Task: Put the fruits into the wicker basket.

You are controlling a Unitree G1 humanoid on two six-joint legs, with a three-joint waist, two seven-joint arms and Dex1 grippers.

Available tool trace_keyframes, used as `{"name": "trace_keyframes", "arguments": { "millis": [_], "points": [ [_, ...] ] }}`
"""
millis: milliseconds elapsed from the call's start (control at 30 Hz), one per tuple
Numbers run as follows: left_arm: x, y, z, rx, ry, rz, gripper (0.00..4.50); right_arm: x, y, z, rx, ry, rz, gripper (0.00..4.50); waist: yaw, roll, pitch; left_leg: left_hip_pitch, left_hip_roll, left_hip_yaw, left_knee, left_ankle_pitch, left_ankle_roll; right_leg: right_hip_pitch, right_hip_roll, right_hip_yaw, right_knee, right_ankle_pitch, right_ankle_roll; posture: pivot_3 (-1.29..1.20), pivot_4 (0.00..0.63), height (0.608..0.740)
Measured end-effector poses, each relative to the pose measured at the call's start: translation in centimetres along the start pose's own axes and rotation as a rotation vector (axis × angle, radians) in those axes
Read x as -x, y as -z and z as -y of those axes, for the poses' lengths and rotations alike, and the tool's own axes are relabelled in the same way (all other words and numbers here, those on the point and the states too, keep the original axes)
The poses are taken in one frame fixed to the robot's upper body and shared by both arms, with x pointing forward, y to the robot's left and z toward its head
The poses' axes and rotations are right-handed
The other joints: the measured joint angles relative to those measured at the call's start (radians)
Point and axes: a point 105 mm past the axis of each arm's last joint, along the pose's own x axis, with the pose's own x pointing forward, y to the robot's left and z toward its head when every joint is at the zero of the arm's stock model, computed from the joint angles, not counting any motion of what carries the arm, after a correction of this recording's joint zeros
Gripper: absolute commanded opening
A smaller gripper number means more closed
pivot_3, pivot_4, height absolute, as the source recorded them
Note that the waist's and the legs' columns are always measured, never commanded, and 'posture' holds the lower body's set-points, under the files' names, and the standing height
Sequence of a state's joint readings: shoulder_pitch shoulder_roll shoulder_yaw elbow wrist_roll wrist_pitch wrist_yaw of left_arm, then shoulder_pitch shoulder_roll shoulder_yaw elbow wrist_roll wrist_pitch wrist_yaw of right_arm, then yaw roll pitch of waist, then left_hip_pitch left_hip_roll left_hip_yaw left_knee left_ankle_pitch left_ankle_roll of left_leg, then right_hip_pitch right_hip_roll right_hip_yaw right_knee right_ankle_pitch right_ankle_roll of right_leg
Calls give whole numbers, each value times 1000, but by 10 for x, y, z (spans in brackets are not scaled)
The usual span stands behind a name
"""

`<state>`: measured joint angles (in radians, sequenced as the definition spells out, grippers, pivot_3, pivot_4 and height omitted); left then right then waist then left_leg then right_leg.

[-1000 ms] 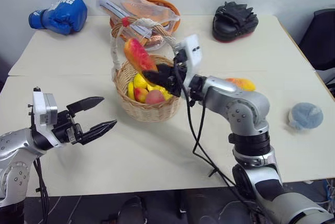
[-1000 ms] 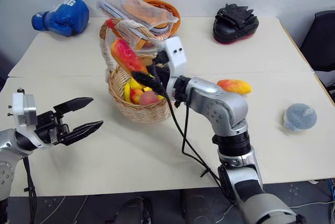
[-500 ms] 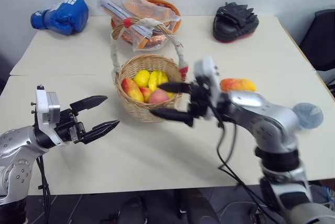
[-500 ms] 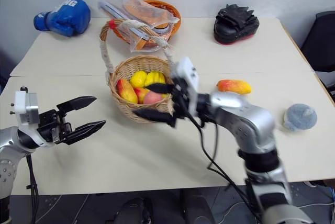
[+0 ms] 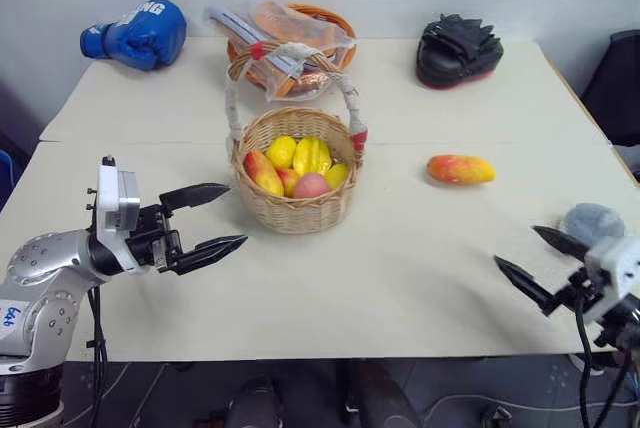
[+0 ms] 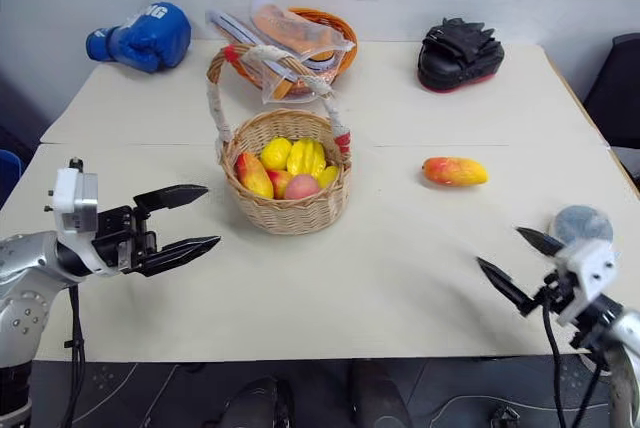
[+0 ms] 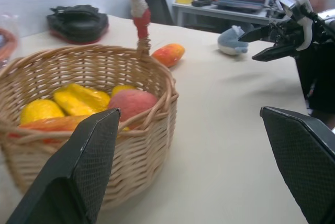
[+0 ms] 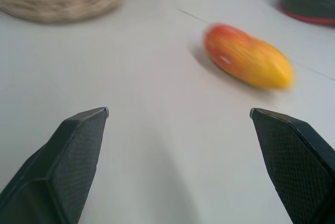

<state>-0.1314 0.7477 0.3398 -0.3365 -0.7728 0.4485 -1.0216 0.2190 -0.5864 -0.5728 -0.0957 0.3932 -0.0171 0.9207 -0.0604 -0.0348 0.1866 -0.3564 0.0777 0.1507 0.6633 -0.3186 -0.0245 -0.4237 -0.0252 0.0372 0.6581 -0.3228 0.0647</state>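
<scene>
The wicker basket (image 5: pixel 300 216) stands mid-table, its cloth-wrapped handle arching over it. Inside lie an orange-red mango (image 5: pixel 262 172), a pink peach (image 5: pixel 311 185) and some yellow fruit (image 5: pixel 311 155). A second mango (image 5: pixel 460 169) lies alone on the table to the basket's right. My left gripper (image 5: pixel 235 215) is open and empty just left of the basket, pointing at it. My right gripper (image 5: pixel 516 246) is open and empty well above the table's front right, well in front of the loose mango (image 8: pixel 248 56).
At the back stand a blue boxing glove (image 5: pixel 140 33), an orange bowl of plastic-wrapped items (image 5: pixel 300 33) and a black padded mitt (image 5: pixel 458 48). A grey-blue plush toy (image 5: pixel 592 218) lies by the right edge, beside my right gripper.
My right gripper let a mango go into the basket, then swung right and down to a spot above the table's front right. My left gripper edged slightly toward the basket.
</scene>
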Motion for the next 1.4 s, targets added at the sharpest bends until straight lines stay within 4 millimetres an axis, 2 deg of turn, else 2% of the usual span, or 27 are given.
{"name": "trace_keyframes", "arguments": {
  "millis": [100,200,267,333,467,600,667,767,900,1000,1133,1167,1300,1400],
  "points": [
    [-5,-4,-1,-14,27,10,4500,8,5,13,57,110,1,4485,-12,1,0,3,0,1,-1,0,-1,2,0,1,1,0,0,0,150,740],
    [-7,-4,-5,-3,33,15,4500,-1,2,23,105,127,-6,4485,-25,1,0,4,2,1,-2,0,-1,3,1,1,1,0,0,0,150,740],
    [-9,-4,-7,-2,45,18,4500,-20,-9,34,167,94,-27,4485,-33,3,1,4,2,3,-1,0,-1,3,0,3,1,0,0,0,150,740],
    [-9,-6,-9,-8,47,23,4500,-40,-31,43,221,59,-7,4485,-32,3,1,5,2,2,-1,0,-2,3,2,2,1,0,0,0,150,740],
    [-16,-6,-8,-11,75,21,4500,-97,-64,49,316,-116,-91,4485,-33,5,2,4,3,2,-2,1,-3,1,2,2,1,-1,-1,0,150,740],
    [-17,-6,-8,-12,79,25,4500,-136,-58,44,327,-249,-220,4485,-21,5,3,0,4,1,-1,1,-3,-3,3,1,1,-1,-2,0,150,740],
    [-18,-4,-8,-4,76,27,4500,-156,-51,46,333,-253,-267,4485,-23,5,3,-1,4,3,-1,1,-3,-4,2,2,1,-1,-1,0,150,740],
    [-18,-2,-7,6,66,32,4500,-175,-39,45,359,-257,-328,4485,-26,5,3,-1,4,3,0,1,-2,-4,1,2,1,-1,-1,0,150,740],
    [-15,3,-6,21,46,24,4500,-186,-33,49,391,-218,-366,4485,-29,5,3,-1,4,3,1,1,-2,-4,1,2,2,-1,-1,0,150,740],
    [-16,1,-3,8,42,23,4500,-193,-33,48,377,-211,-355,3847,-30,5,3,-1,4,3,1,1,-2,-4,1,2,3,-1,-1,0,150,740],
    [-16,0,-4,6,31,23,4500,-196,-35,49,376,-211,-340,2646,-32,5,3,0,4,3,1,1,-2,-3,1,2,3,-1,-1,0,150,740],
    [-16,0,-4,6,29,24,4500,-196,-35,49,378,-211,-333,2519,-33,5,3,0,4,3,1,1,-2,-3,1,2,3,-1,-1,0,150,740],
    [-16,0,-5,5,22,24,4500,-196,-36,48,421,-216,-307,2452,-38,5,3,0,4,3,1,1,-3,-3,1,2,3,-1,-1,0,150,740],
    [-15,-1,-6,0,14,27,4500,-192,-46,44,495,-282,-248,2452,-44,7,4,-1,4,3,1,1,-3,-4,1,2,3,-1,-1,0,150,740]
  ]
}}
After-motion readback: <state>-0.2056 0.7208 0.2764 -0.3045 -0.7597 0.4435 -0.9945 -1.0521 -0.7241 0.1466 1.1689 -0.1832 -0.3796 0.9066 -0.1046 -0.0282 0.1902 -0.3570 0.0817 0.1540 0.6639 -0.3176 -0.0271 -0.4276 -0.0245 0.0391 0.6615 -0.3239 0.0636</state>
